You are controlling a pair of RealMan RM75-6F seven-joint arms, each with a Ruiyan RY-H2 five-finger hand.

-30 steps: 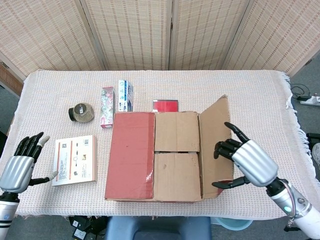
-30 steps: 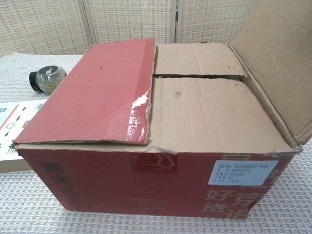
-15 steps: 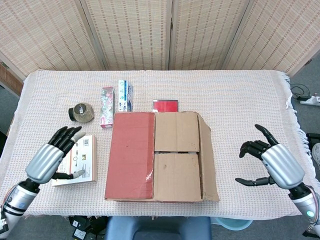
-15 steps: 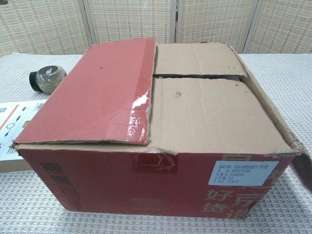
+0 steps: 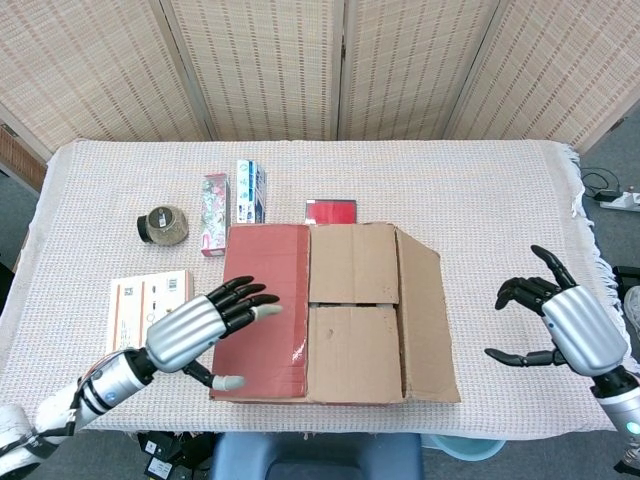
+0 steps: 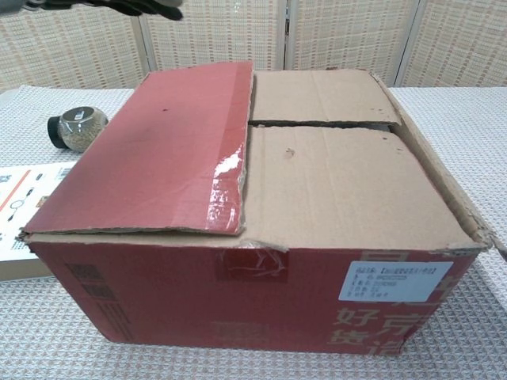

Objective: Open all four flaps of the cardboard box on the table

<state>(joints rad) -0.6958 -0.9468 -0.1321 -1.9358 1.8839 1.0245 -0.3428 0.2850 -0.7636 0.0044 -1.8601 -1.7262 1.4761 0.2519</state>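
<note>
The cardboard box (image 5: 335, 312) sits at the near middle of the tabletop (image 5: 480, 190), its red flap (image 5: 262, 305) lying flat, two inner brown flaps (image 5: 353, 310) closed, and the right flap (image 5: 428, 315) folded outward. Its contents are hidden. Above the red flap hovers the left hand (image 5: 200, 328), fingers (image 5: 243, 296) spread, empty. Right of the box, the right hand (image 5: 560, 325) holds nothing, fingers loosely curled apart.

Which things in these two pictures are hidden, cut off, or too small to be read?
- Inside of the cardboard box: hidden in both views by the two inner flaps and the red flap.
- Left hand: chest view shows only dark fingertips, cut by the top edge.
- Right hand: outside the chest view.
- White label: print too small.
- Booklet: partly covered by the left arm in the head view; cut by the left edge in the chest view.
</note>
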